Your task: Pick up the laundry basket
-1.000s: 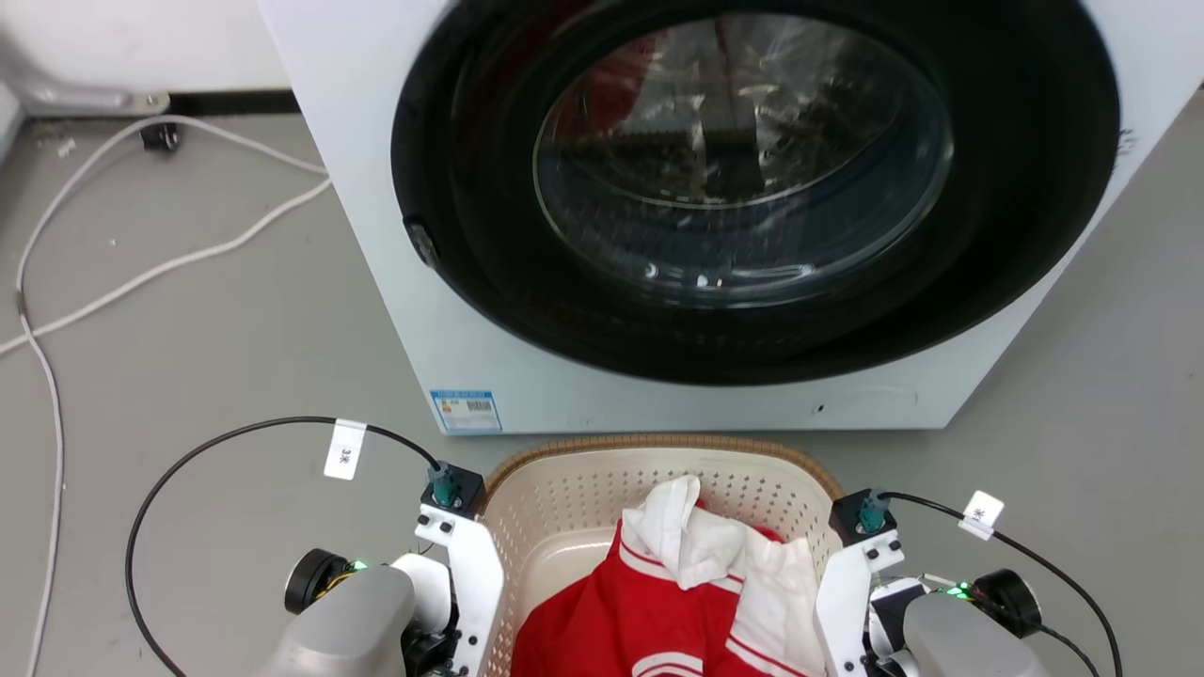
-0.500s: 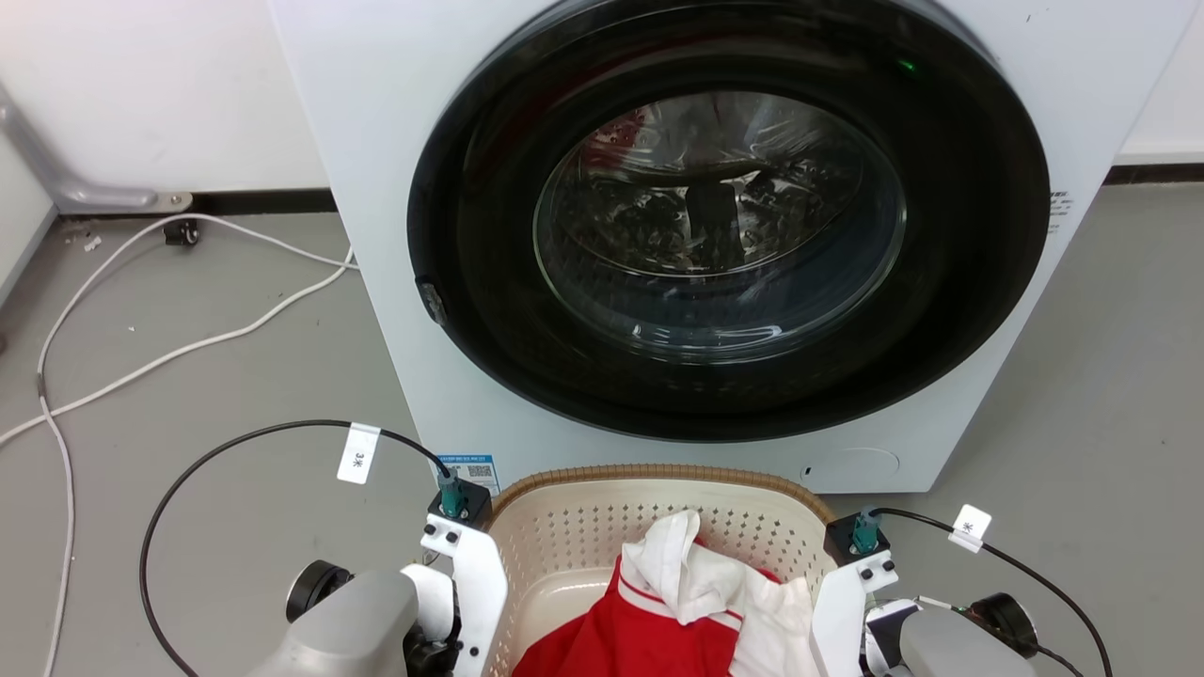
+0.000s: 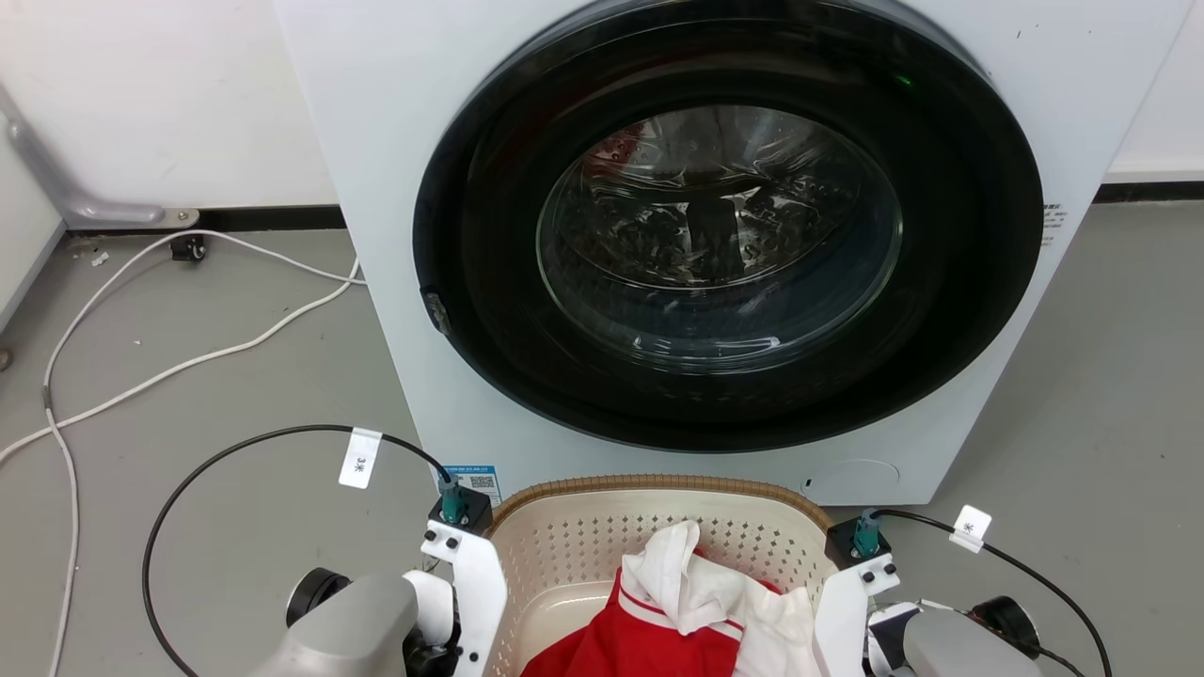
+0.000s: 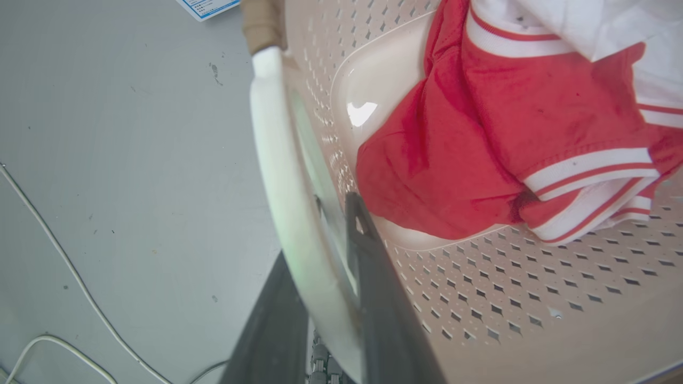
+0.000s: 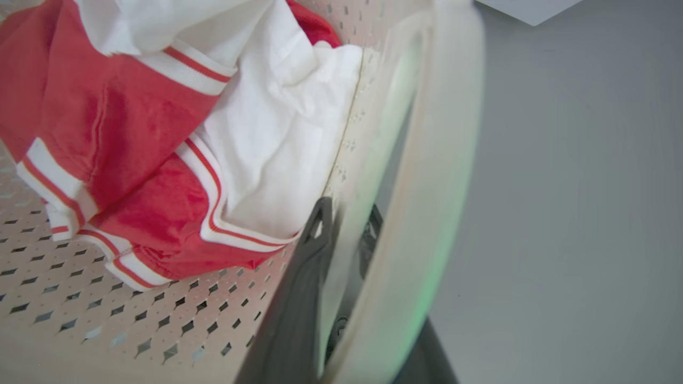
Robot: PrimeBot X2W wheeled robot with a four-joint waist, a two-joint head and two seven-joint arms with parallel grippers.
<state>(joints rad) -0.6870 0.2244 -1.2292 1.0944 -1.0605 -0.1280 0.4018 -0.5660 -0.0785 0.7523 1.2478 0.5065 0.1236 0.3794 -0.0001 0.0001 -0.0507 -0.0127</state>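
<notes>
Jaws of left gripper (image 4: 323, 229) closed across the left handle rim of the laundry basket (image 3: 583, 550), one finger inside, one outside. Basket is between both arms, just before the washing machine (image 3: 376, 141), with a red-and-white garment (image 3: 658, 644) inside. Right gripper (image 5: 347, 213) jaws likewise clamp the right wall.

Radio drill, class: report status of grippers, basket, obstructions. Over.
Left gripper clamped on laundry basket rim, right gripper likewise opposite. Clothes inside basket. Washing machine right ahead, door shut.
</notes>
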